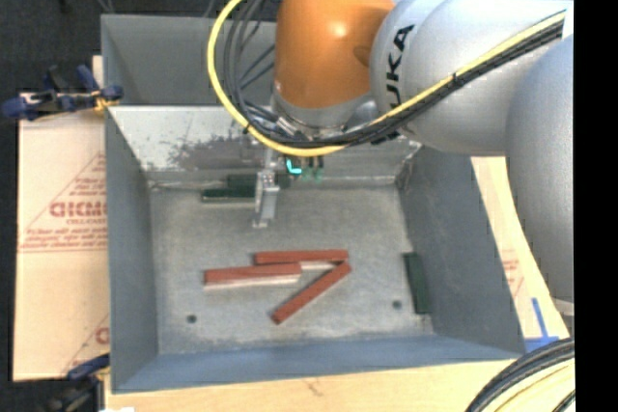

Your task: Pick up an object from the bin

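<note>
My gripper (263, 212) hangs under the orange cover near the back of the bin, one finger showing as a grey bar pointing down. Just left of it, against the back wall, lies a dark green flat bar (228, 190), partly hidden by the gripper. Toward the front lie three reddish-brown wooden sticks: a long one (251, 277) lying left to right, a shorter one (300, 258) just behind it, and a slanted one (311, 293) at their right end. They touch one another.
A dark green narrow bar (417, 283) lies along the right wall, pointing front to back. The arm and its yellow and black cables cover the back right of the bin.
</note>
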